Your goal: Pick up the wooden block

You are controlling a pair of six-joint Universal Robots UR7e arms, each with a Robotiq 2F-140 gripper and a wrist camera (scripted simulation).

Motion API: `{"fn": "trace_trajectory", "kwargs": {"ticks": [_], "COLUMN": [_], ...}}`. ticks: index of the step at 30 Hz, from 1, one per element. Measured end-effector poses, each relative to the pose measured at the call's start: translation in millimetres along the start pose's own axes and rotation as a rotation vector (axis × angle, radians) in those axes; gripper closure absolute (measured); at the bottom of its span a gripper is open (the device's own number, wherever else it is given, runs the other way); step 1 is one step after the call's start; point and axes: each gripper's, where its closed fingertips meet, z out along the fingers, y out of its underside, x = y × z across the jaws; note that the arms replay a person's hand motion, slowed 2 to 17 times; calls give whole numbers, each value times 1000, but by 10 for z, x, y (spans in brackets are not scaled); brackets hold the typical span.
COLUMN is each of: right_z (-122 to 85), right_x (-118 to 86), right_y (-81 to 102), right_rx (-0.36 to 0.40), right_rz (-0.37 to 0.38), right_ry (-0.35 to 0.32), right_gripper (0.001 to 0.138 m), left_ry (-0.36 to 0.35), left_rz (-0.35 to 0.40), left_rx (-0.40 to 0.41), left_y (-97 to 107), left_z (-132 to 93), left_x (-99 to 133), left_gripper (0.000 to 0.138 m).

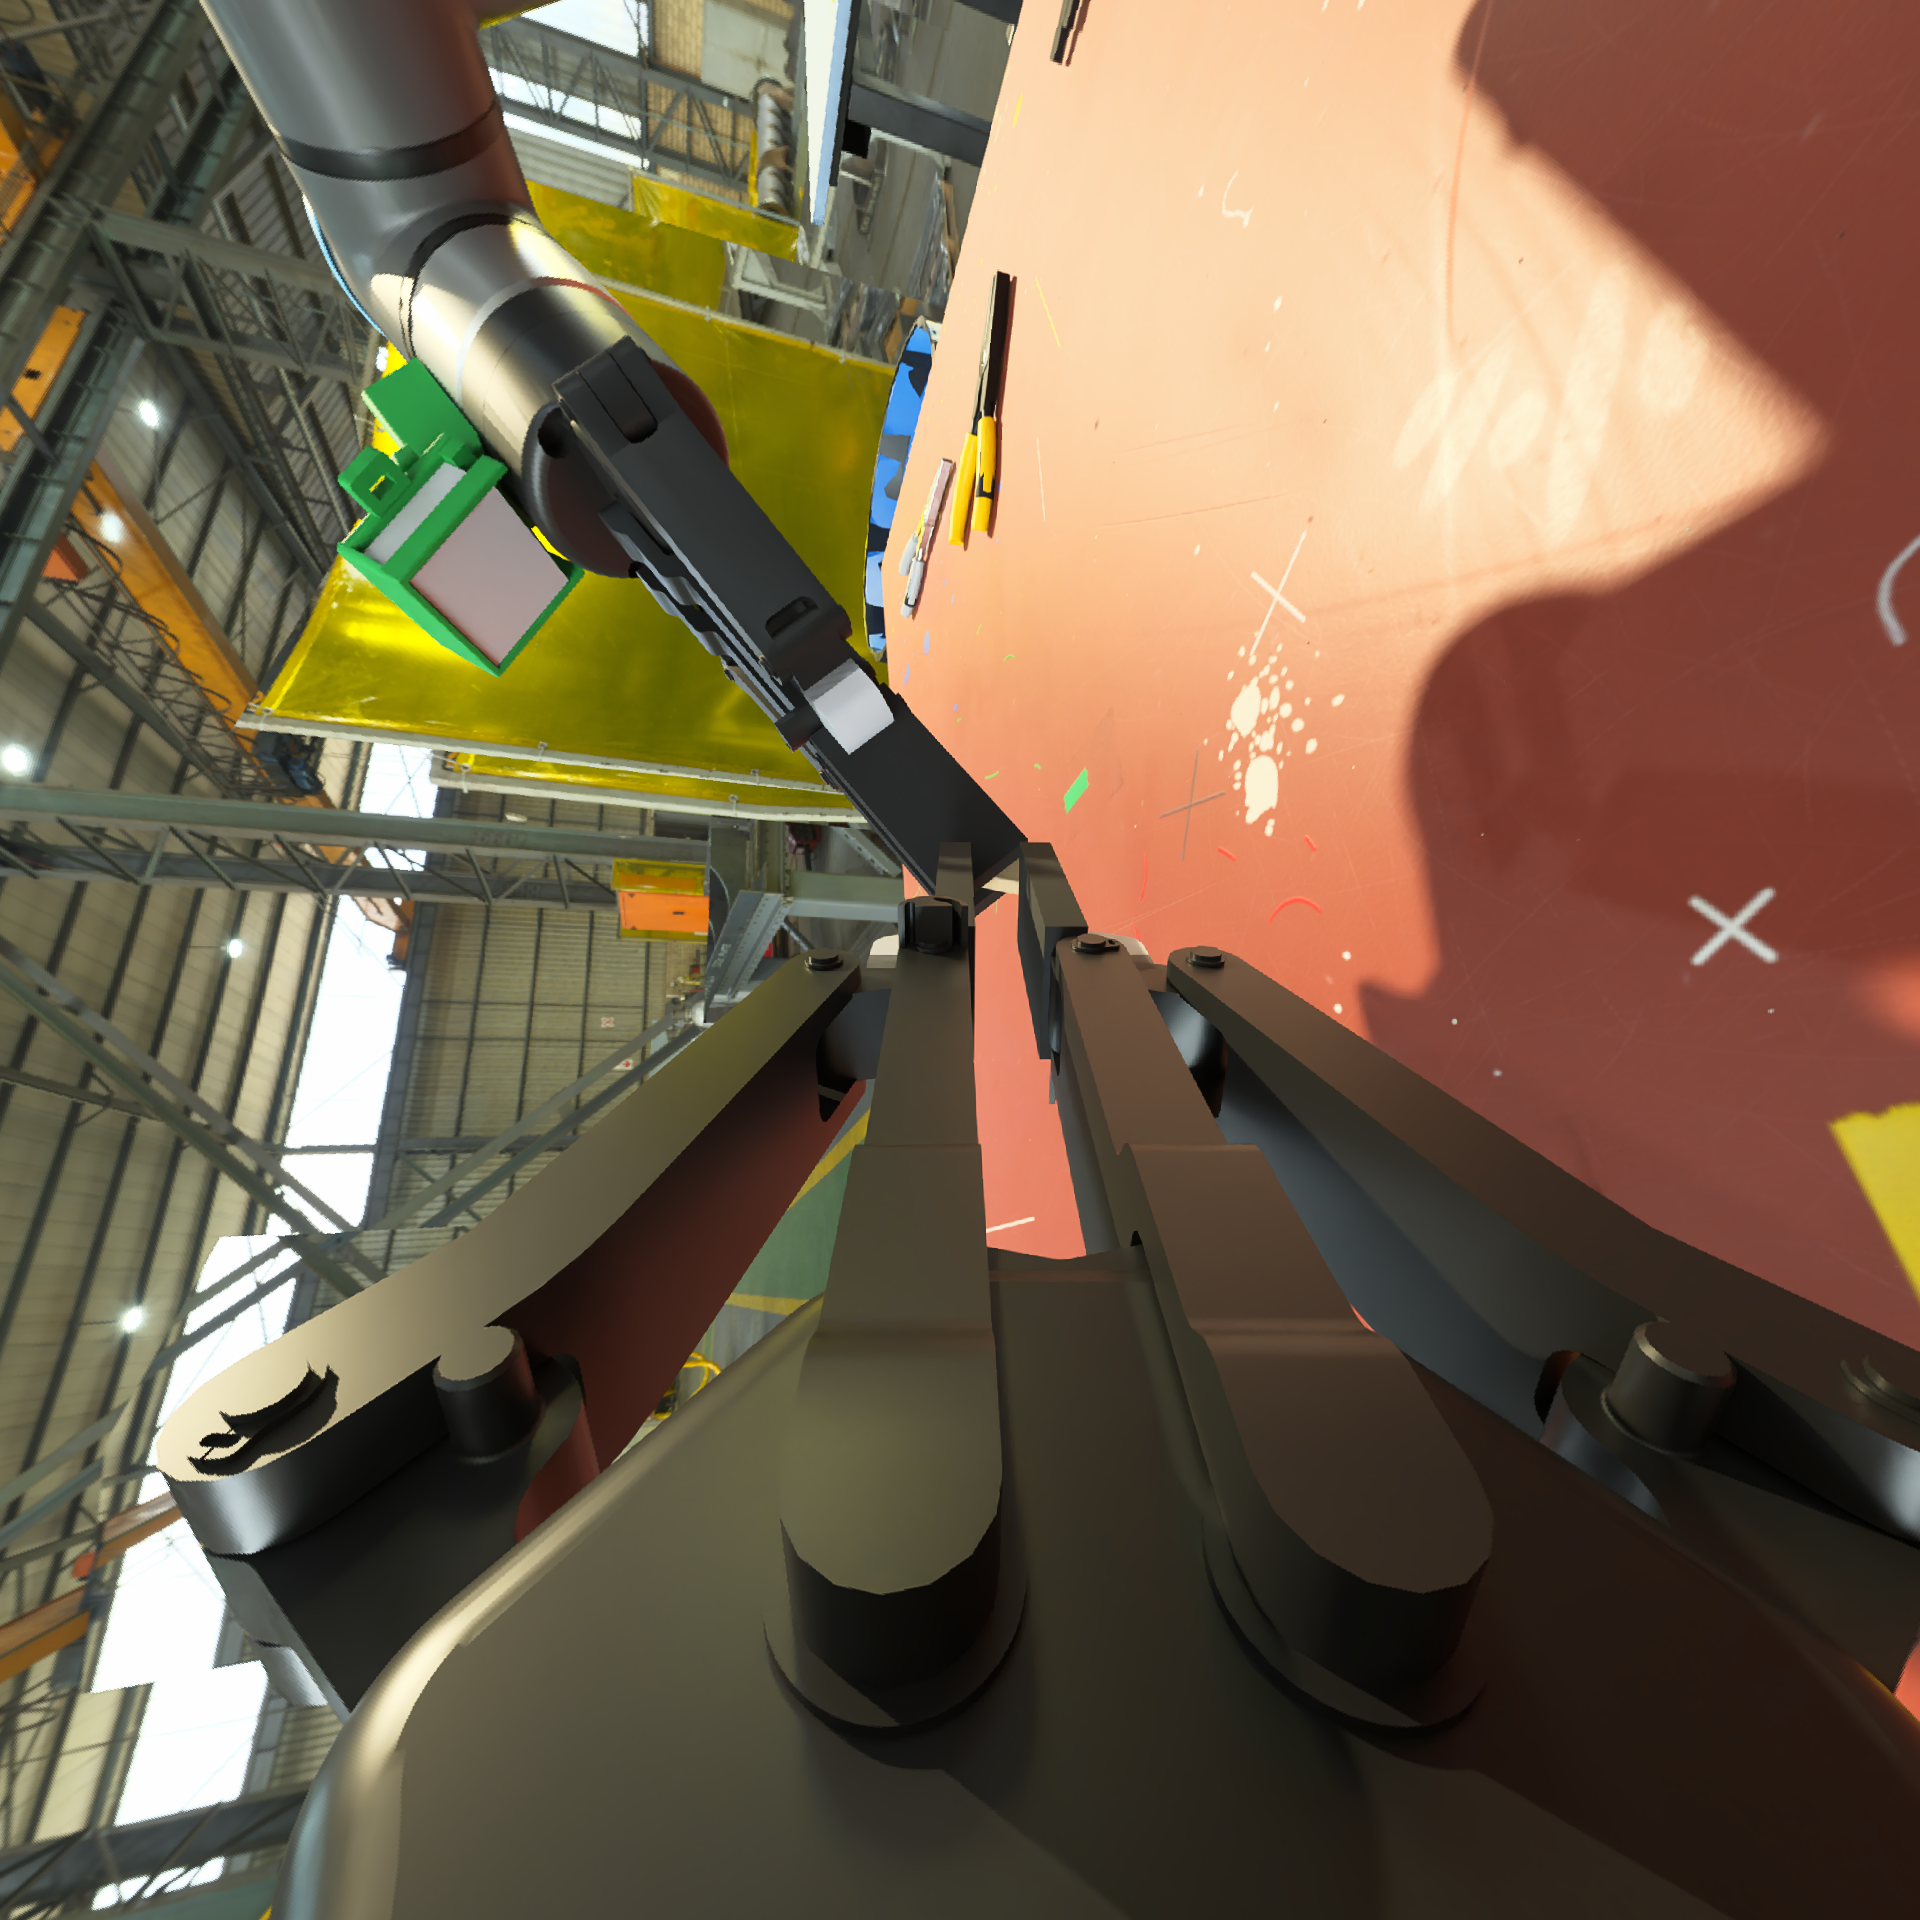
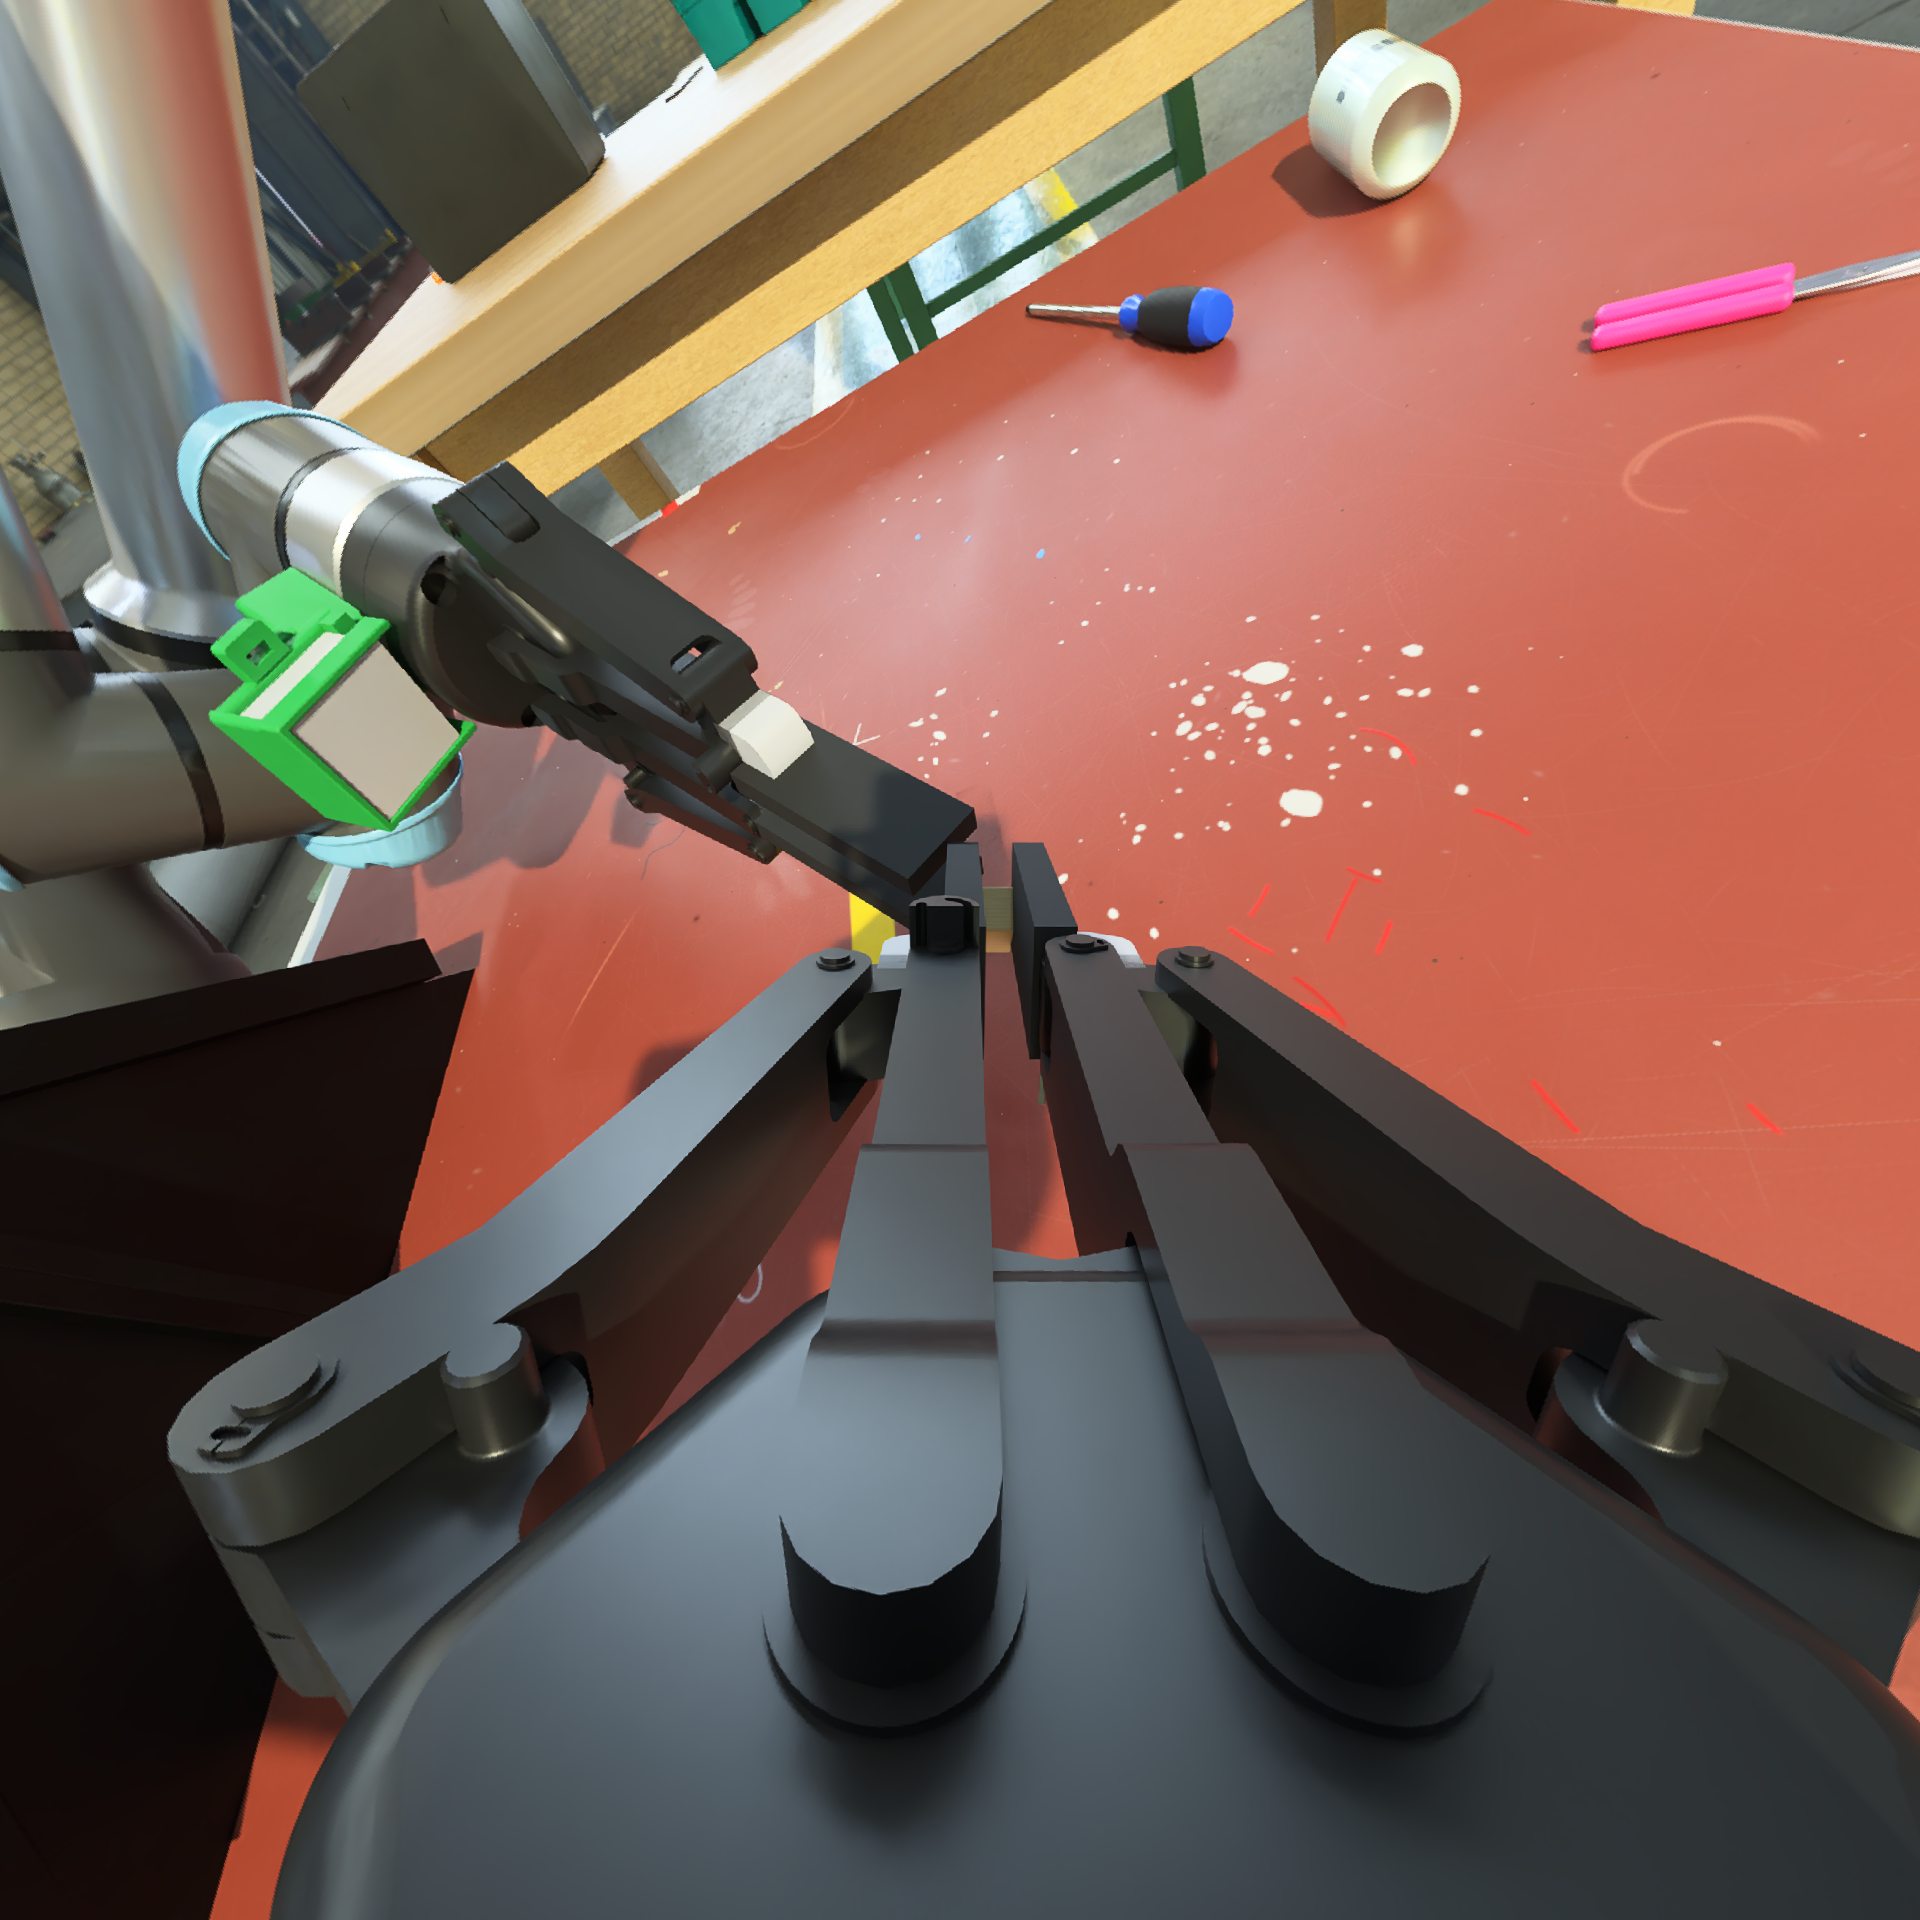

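The wooden block shows only as a thin tan sliver (image 2: pixel 997 906) between my right gripper's (image 2: pixel 997 883) fingertips, which are nearly together on it above the red table (image 2: pixel 1507 540). In the left wrist view a pale sliver of the block (image 1: pixel 1000 886) sits between my left gripper's (image 1: pixel 995 873) fingertips, also nearly together. The two grippers meet tip to tip. The left gripper (image 2: pixel 935 842) comes in from the left in the right wrist view. The right gripper (image 1: pixel 971 831) comes in from the upper left in the left wrist view. Most of the block is hidden by fingers.
A white tape roll (image 2: pixel 1382 104), a blue-and-black screwdriver (image 2: pixel 1174 317) and a pink-handled tool (image 2: pixel 1694 307) lie far off on the table. A wooden bench (image 2: pixel 727 208) stands beyond its edge. A dark box (image 2: pixel 208 1143) is at left. Yellow-handled pliers (image 1: pixel 982 457) lie near the far edge.
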Motion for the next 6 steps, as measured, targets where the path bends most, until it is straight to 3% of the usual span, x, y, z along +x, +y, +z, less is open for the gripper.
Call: {"fn": "trace_trajectory", "kwargs": {"ticks": [6], "right_z": [0], "right_x": [15], "right_y": [18], "right_rx": [-31], "right_rz": [7], "right_ry": [-2], "right_gripper": [130], "left_ry": [0], "left_rz": [6], "left_rx": [-7], "left_y": [4], "left_z": [16], "left_x": [8], "left_gripper": [128]}}
